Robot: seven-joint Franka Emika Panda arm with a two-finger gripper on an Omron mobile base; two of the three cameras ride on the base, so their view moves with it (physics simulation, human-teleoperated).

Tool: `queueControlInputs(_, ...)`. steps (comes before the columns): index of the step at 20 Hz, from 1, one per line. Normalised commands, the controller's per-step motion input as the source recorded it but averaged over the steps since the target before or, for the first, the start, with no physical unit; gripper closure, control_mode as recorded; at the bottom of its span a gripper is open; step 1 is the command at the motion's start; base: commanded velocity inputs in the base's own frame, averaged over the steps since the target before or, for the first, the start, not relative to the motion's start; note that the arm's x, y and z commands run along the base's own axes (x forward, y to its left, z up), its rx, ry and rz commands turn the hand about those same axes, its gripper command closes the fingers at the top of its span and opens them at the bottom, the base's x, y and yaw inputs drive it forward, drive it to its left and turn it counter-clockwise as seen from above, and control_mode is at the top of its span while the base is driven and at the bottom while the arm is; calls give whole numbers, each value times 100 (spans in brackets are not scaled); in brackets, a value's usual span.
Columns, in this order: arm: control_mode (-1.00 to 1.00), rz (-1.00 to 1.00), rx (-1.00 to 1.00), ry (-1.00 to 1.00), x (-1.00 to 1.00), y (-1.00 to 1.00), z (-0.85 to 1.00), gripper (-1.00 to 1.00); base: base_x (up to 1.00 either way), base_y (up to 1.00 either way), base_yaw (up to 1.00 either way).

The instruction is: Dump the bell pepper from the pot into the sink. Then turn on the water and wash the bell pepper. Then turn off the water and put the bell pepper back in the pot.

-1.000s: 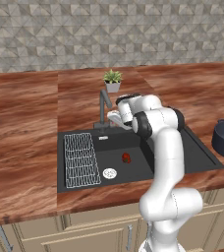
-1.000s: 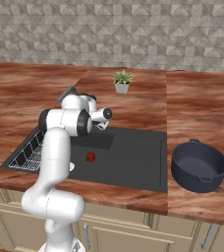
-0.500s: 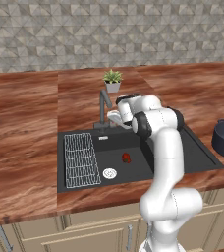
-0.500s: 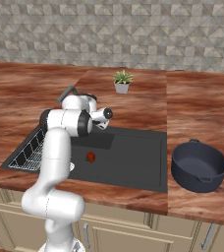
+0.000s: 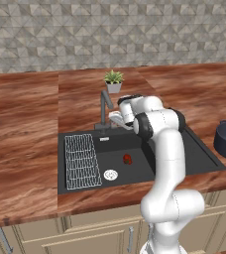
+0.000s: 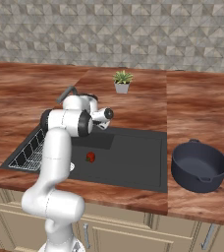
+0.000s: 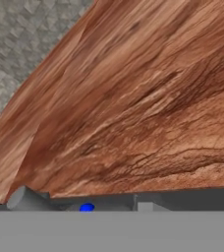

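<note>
The bell pepper lies on the floor of the sink, right of the drain and wire rack; my gripper sits at the faucet, and I cannot tell how wide its jaws stand. From the right base view, the pepper lies in the sink, while the pot stands on the counter beside the sink. My hand view looks over wood-grain counter.

We count one pepper, one pot, one sink with one drain and one wire rack, one faucet, and one potted plant on the desk.
</note>
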Motion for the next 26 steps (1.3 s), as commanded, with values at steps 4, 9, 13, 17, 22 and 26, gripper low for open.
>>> queueControlInputs(4, -100, -5, 14, 2, 1, -44, -17, 100, 0, 0, 0)
queueControlInputs(9, -100, -13, 16, 7, 0, -43, -21, 100, 0, 0, 0)
queueControlInputs(13, -100, -18, 13, 12, 0, -37, -16, 100, 0, 0, 0)
queueControlInputs(17, -100, -15, 8, 6, 0, -27, -22, 100, 0, 0, 0)
queueControlInputs(22, -100, -6, 1, 0, 0, -2, -39, 100, 0, 0, 0)
queueControlInputs(26, -100, 0, 0, 0, 0, 0, -25, 100, 0, 0, 0)
